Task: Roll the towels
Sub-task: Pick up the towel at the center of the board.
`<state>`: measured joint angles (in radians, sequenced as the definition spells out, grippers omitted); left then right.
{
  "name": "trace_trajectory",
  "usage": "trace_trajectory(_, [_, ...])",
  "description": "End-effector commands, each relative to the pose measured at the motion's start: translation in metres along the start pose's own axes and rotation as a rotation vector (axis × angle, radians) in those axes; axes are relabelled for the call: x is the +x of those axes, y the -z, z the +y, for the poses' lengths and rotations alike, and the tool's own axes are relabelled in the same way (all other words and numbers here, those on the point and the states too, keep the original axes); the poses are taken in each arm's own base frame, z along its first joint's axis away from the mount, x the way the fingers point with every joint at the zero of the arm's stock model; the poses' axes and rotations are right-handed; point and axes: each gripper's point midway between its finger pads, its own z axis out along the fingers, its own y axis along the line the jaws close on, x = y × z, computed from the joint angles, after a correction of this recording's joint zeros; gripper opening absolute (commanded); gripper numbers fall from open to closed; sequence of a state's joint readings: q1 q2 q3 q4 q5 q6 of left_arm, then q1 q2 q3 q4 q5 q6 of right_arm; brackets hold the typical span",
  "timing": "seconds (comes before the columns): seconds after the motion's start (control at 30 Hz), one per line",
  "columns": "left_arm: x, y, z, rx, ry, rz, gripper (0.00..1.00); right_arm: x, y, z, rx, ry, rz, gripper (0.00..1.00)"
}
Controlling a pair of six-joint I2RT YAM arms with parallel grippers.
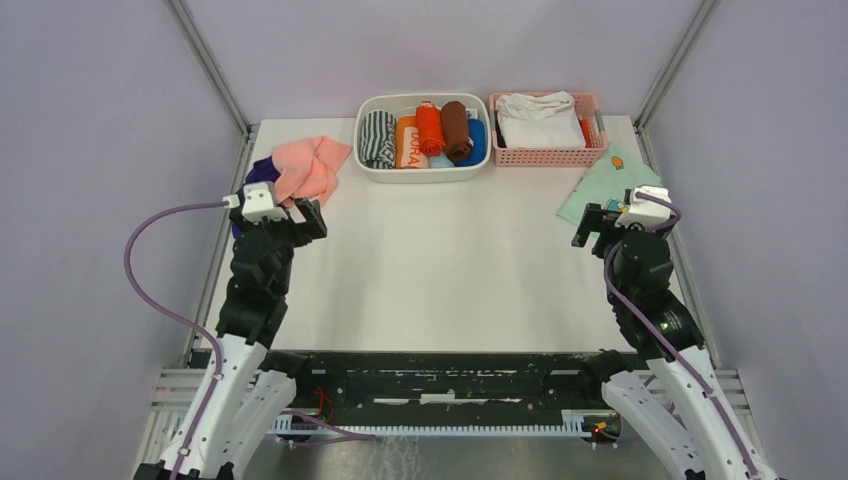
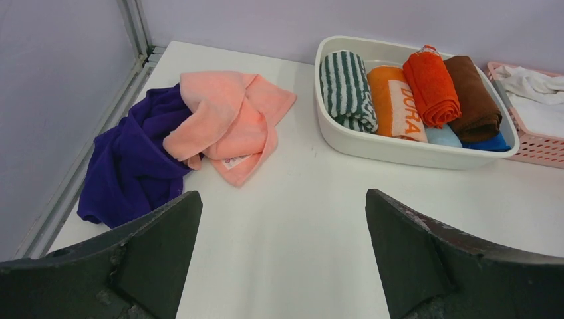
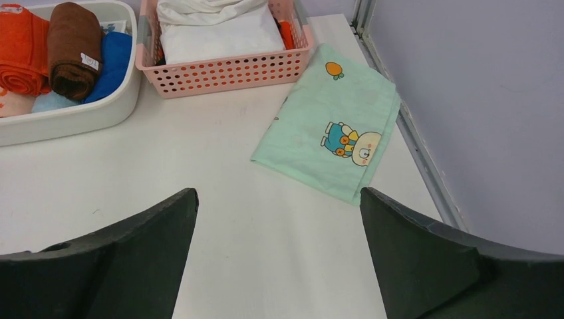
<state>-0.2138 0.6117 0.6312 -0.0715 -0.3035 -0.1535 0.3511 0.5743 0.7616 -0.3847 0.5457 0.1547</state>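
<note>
Left gripper (image 2: 282, 199) and right gripper (image 3: 279, 194) are set wide, empty; pink towel (image 2: 226, 119) is draped over purple towel (image 2: 130, 166); both may be lifted if the overlap is pinched.

white table (image 1: 430, 260): crumpled salmon-pink towel (image 1: 312, 165) and purple towel (image 1: 262, 171) upper left; white plastic tub (image 1: 420, 176), pink perforated basket (image 1: 545, 156) top centre; mint-green cartoon cloth (image 1: 598, 182) upper right.

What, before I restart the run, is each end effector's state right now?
Left end effector: open, holding nothing.
Right end effector: open, holding nothing.
</note>
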Motion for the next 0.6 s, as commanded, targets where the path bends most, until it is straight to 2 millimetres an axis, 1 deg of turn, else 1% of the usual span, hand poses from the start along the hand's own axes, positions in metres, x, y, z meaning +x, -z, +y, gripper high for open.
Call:
trace_trajectory(0.0, [-0.016, -0.003, -0.003, 0.021, -0.043, -0.049, 0.99, -0.021, 0.005, -0.007, 0.029, -0.040, -0.053, 1.00])
trace_trajectory(0.2, [-0.010, -0.011, -0.006, 0.026, -0.049, -0.013, 0.99, -0.019, 0.004, -0.006, 0.026, -0.033, -0.042, 1.00])
trace_trajectory(0.33, [-0.005, -0.022, -0.009, 0.019, -0.059, 0.025, 0.99, -0.018, 0.005, -0.005, 0.020, -0.034, -0.039, 1.00])
trace_trajectory(0.43, [-0.003, -0.040, -0.010, -0.004, -0.076, 0.065, 0.99, -0.015, 0.004, -0.002, 0.003, -0.030, -0.031, 1.00])
trace_trajectory(0.53, [0.001, -0.068, -0.007, -0.045, -0.115, 0.124, 0.99, -0.015, 0.003, 0.001, -0.011, -0.028, -0.026, 1.00])
trace_trajectory(0.57, [0.010, -0.082, -0.005, -0.060, -0.145, 0.167, 0.99, -0.015, 0.003, 0.002, -0.017, -0.027, -0.024, 1.00])
